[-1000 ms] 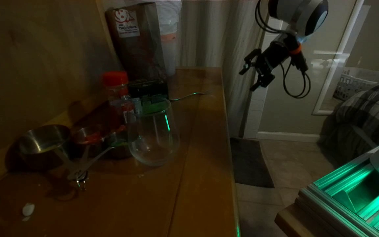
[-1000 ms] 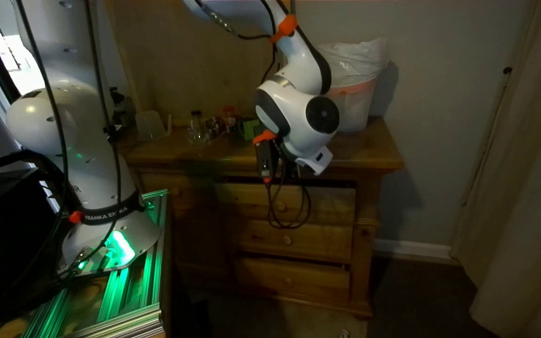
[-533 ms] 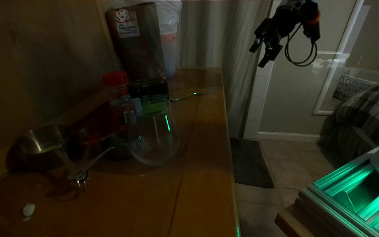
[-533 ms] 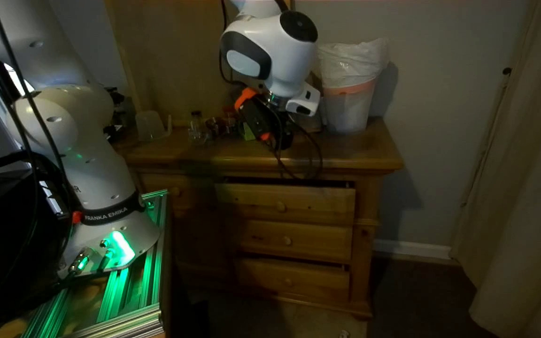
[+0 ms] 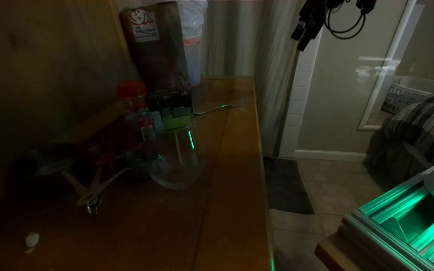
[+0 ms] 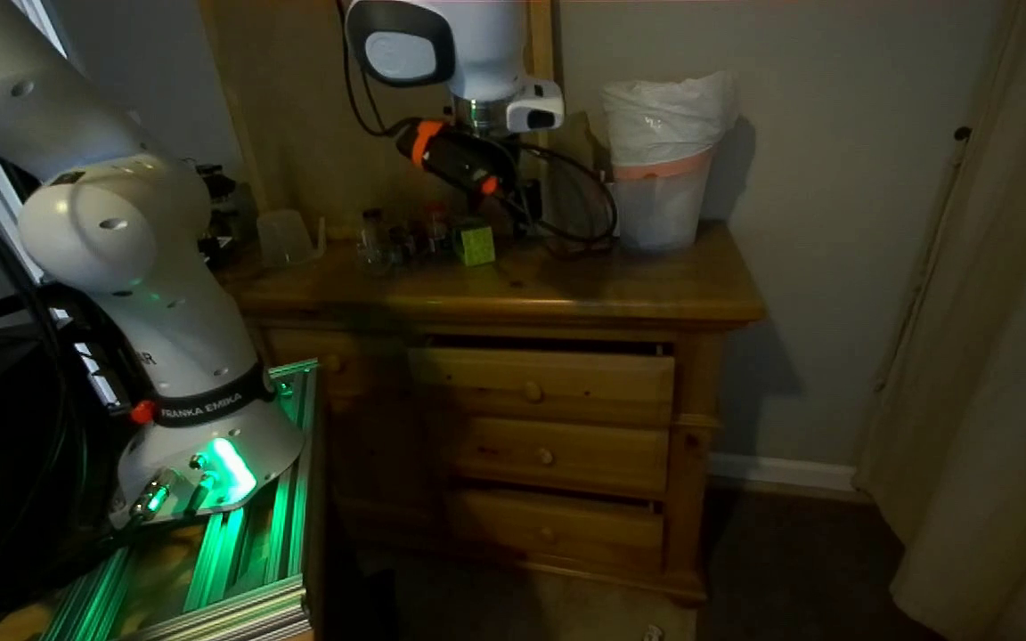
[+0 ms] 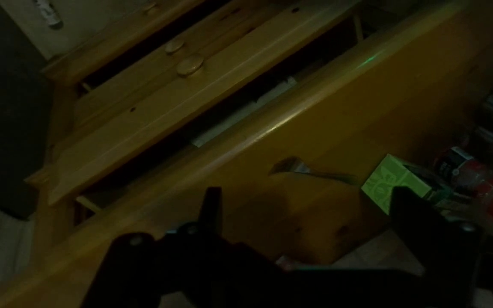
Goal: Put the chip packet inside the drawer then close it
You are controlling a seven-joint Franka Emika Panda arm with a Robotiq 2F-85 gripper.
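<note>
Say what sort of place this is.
Probably a room in someone's home, perhaps a bedroom: there's a brown wooden dresser, a white slotted plastic basket and dark-and-white plaid fabric.

You have 1 silver metal fork (image 7: 304, 169) just beside 1 patterned green box (image 7: 388, 179), and 1 translucent, pink-banded bin (image 6: 660, 212) with a white plastic liner (image 6: 669, 116).

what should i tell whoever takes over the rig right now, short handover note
Gripper: open, above the dresser top, visibly holding nothing.
Top drawer, probably the target: partly open, with an unidentified pale item inside.
Chip packet: can't be picked out for certain in any view.
Done: drawer stands open; packet placement unconfirmed.
Left: locate the packet, put it in if it isn't there already, then push the drawer shut.
</note>
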